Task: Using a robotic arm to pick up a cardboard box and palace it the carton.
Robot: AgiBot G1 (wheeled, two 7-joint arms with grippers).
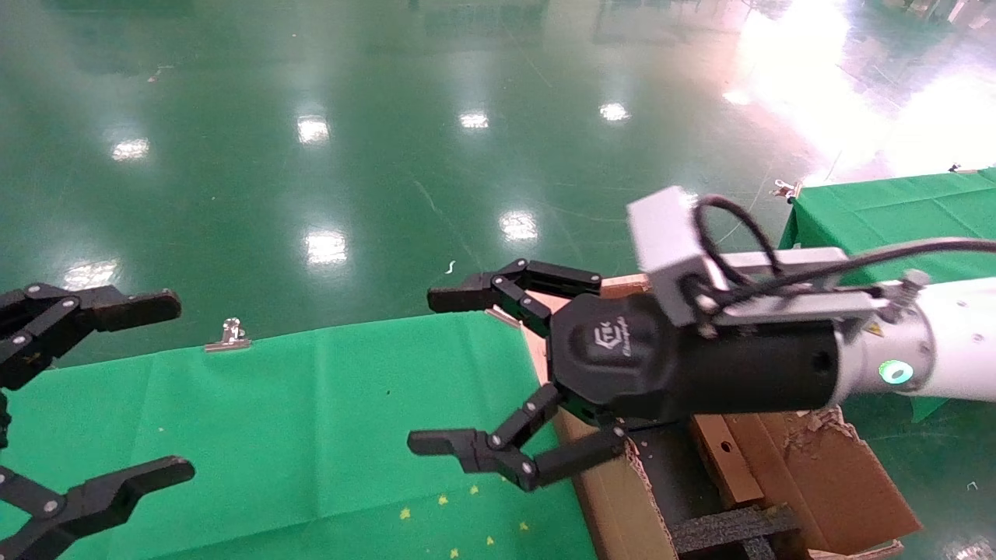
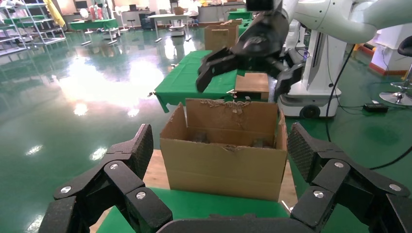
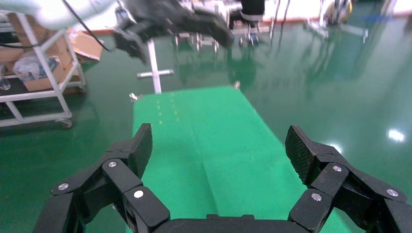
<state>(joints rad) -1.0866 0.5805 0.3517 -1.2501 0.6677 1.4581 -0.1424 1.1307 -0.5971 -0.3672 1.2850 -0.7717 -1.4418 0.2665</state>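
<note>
Green cloth covers the tabletop [image 1: 296,435], and at its right end stands the carton [image 1: 615,505] with its flaps up and black foam [image 1: 731,529] inside. The cardboard box [image 1: 727,459] lies inside the carton, leaning along the far side beside the foam, its small round hole showing. The right gripper [image 1: 451,373] hangs above the carton's near edge, reaching out over the cloth, its fingers [image 1: 459,299] spread wide and holding nothing. The white arm [image 1: 949,342] behind it carries a grey camera block [image 1: 661,241] and a black cable. The left gripper [image 1: 167,389] is at the left edge of the head view above the cloth, its fingers also spread apart and empty. From the left wrist, the carton [image 2: 223,155] faces that gripper, with the right gripper [image 2: 243,68] above it.
</note>
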